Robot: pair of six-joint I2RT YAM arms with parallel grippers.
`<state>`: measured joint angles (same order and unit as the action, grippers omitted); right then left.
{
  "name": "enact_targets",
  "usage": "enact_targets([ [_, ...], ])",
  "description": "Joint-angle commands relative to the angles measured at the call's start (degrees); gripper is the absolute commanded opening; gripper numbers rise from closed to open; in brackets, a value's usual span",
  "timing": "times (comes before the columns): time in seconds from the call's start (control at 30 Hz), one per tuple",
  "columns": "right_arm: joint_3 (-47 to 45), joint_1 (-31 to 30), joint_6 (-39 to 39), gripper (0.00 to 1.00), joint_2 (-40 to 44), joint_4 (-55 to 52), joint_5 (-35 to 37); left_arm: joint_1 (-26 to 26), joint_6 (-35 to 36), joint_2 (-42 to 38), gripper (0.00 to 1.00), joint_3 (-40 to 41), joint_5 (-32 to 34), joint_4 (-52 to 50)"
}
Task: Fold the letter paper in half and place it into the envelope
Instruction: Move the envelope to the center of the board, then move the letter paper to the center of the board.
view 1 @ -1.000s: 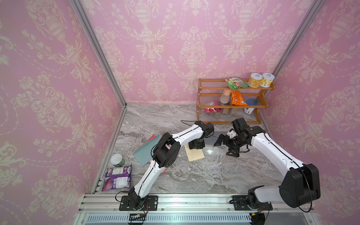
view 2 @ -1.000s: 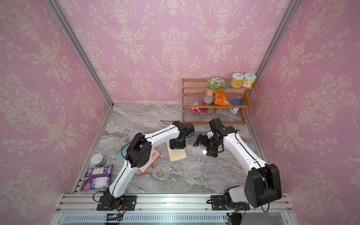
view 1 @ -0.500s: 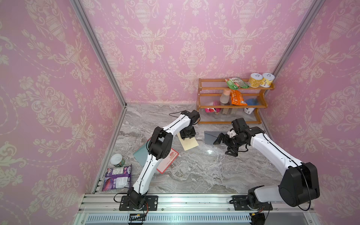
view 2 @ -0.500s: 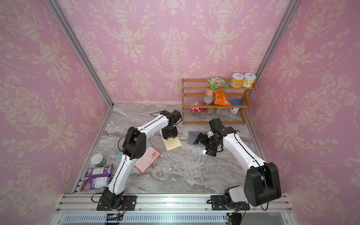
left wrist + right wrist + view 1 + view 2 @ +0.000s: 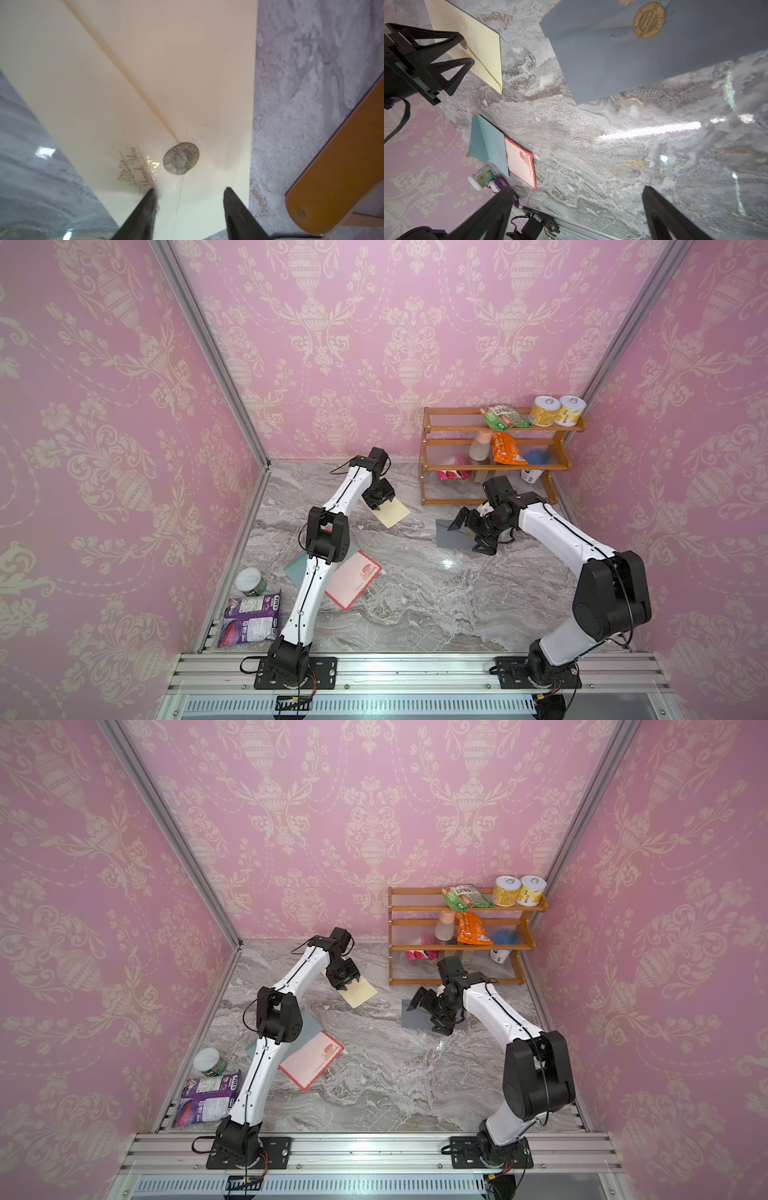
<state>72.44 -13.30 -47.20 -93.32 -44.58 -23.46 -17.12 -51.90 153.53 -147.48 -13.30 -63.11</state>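
A: Between the left gripper (image 5: pixel 190 192) tips, anything?
B: Nothing; they're spread over the cream envelope (image 5: pixel 187 83). The right gripper (image 5: pixel 577 188) gapes wide above a grey envelope (image 5: pixel 612 62).
A: And the paper (image 5: pixel 353 578)?
B: Flat, left of centre in a top view, touching a teal envelope (image 5: pixel 295 570).

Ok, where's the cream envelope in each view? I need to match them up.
Both top views: cream envelope lies flat near centre, left of the wooden shelf.
Left wrist: it fills most of the picture, with its gold seal near the fingertips.
Right wrist: it lies at the edge, across from the grey envelope.
Shared landmark: left gripper, open over the envelope's end.
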Motion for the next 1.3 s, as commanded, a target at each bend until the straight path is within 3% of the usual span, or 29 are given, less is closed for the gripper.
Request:
enact_targets([
  [0.0, 3.15, -0.97, -1.54, 1.00, -2.03, -0.87, 1.30, 1.40, -1.21, 4.64, 0.59, 0.07, -1.82, 3.34],
  [0.17, 9.72, -2.90, 2.41, 1.00, -4.28, -5.35, 2.35, 0.80, 1.82, -0.27, 0.76, -1.70, 0.65, 3.18],
  [0.23, 11.17, -3.52, 4.43, 1.00, -4.73, -6.68, 2.71, -0.15, 4.00, -4.57, 0.99, -0.47, 3.68, 2.68],
  [0.4, 11.19, -5.92, 6.72, 1.00, -5.24, -6.21, 3.01, -2.55, 7.38, -17.32, 0.99, 9.99, 11.56, -0.91],
  [0.7, 14.30, -12.03, 8.35, 1.00, -10.26, -5.34, 5.79, -3.28, 8.33, -42.82, 0.99, 42.60, 20.42, -2.44],
  [0.9, 15.50, -15.36, 7.88, 1.00, -15.09, -2.75, 4.85, -5.81, 4.81, -56.42, 0.99, 63.25, 23.00, -2.30],
  [1.07, 16.51, -16.29, 6.76, 1.00, -17.33, -1.35, 4.13, -10.23, -1.89, -60.80, 0.99, 75.16, 24.04, -1.88],
  [1.27, 16.23, -16.25, 6.69, 1.00, -17.63, -1.52, 3.85, -13.57, -4.88, -58.96, 0.99, 79.38, 24.36, 0.58],
])
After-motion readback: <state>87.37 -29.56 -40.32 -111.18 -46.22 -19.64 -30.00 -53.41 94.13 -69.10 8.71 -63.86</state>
